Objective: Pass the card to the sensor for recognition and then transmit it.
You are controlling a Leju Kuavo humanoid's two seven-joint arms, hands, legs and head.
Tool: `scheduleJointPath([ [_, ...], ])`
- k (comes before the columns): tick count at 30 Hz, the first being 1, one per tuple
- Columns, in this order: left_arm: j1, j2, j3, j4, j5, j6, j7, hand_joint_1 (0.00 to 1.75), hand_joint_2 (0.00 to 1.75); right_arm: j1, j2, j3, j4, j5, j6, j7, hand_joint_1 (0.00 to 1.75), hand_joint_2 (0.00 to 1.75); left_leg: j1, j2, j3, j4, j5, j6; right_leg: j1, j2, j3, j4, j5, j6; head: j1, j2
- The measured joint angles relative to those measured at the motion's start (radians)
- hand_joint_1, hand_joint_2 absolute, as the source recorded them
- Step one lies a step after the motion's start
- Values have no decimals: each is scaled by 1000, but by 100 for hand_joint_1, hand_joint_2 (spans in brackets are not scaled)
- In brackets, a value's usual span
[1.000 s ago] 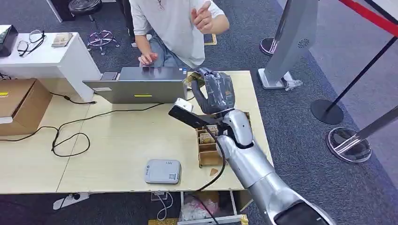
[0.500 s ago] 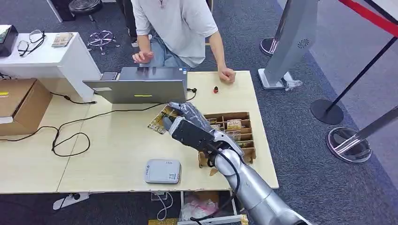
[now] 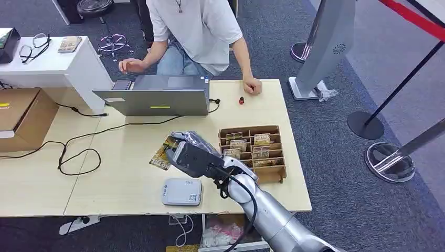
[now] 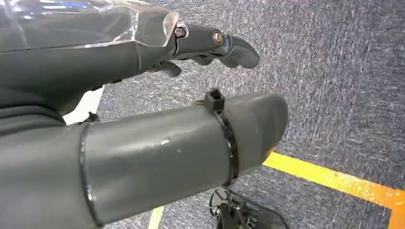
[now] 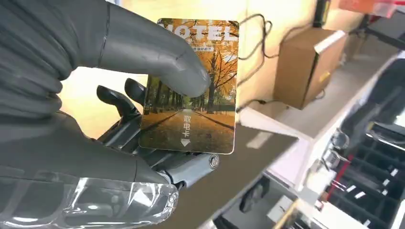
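My right hand (image 3: pixel 191 152) hovers over the middle of the wooden table, pinching an orange hotel card (image 3: pixel 161 154) with an autumn tree picture. The same card (image 5: pixel 191 90) sits between the thumb (image 5: pixel 157 52) and the dark fingers in the right wrist view. The grey card sensor (image 3: pixel 181 191) lies near the table's front edge, just below and in front of the hand, apart from the card. My left hand (image 4: pixel 143 62) hangs over the grey carpet with its fingers loosely curled and nothing in them.
A wooden card box (image 3: pixel 253 149) with several cards stands right of my hand. An open laptop (image 3: pixel 157 97) and black cables (image 3: pixel 78 152) lie at the back and left. A person (image 3: pixel 194 31) sits behind the table, one fist resting by a small red object (image 3: pixel 241 100).
My right hand has swung the card from near the person at the back of the table, leftward and toward the front, down close to the sensor. The person lowered a raised hand onto the table.
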Motion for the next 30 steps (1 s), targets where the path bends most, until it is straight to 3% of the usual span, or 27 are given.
scheduleJointPath([
  [11,-6,-8,0,0,-8,5,13,0,0,-26,33,37,164,-2,-5,-7,175,175,0,0,0,0,0,0,0,0,0,0,0,0,0,0],
  [23,-6,-9,0,0,-11,8,14,0,0,-38,44,60,230,24,-21,17,175,175,0,0,0,0,0,0,0,0,0,0,0,0,0,0],
  [30,-5,-9,0,0,-14,8,16,0,0,-44,45,89,252,80,-54,73,175,175,0,0,0,0,0,0,0,0,0,0,0,0,0,0],
])
